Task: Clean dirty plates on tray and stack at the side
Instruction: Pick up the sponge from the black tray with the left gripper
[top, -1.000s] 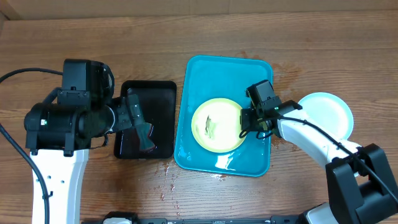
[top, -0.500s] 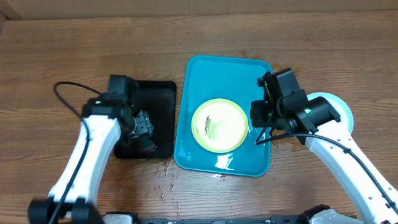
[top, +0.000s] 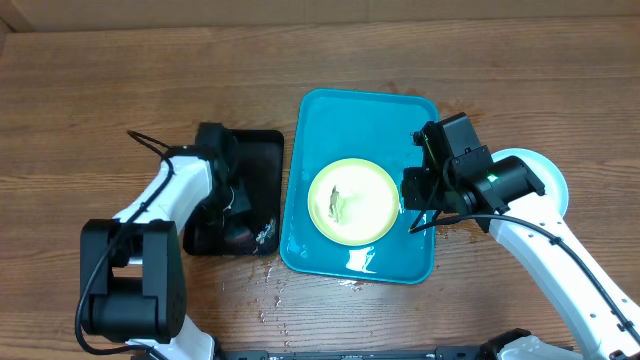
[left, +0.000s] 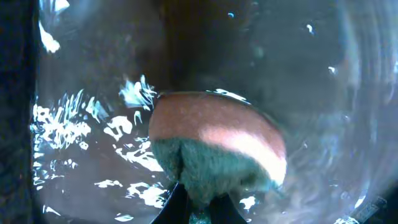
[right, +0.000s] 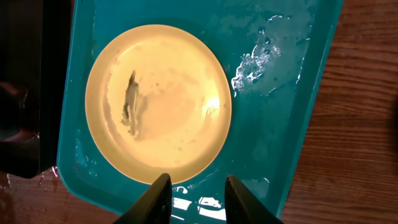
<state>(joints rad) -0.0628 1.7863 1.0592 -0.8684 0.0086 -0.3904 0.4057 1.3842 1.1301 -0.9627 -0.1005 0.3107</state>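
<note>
Smeared yel-green plate (top: 351, 201) mid turquoise tray (top: 360, 120), black tray (top: 255, 150) just L, blue plate (top: 557, 190) R

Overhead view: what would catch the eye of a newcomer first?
The turquoise tray in the middle, wet and glossy, carrying a yellow-green plate with a dark smear. Left of it, the left gripper pinches a sponge in the wet black tray; a light blue plate lies on the table at the right.

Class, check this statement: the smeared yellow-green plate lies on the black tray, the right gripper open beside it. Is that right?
No. The right wrist view shows the plate lying on the turquoise tray, not the black tray. The right gripper is open beside it.
</note>
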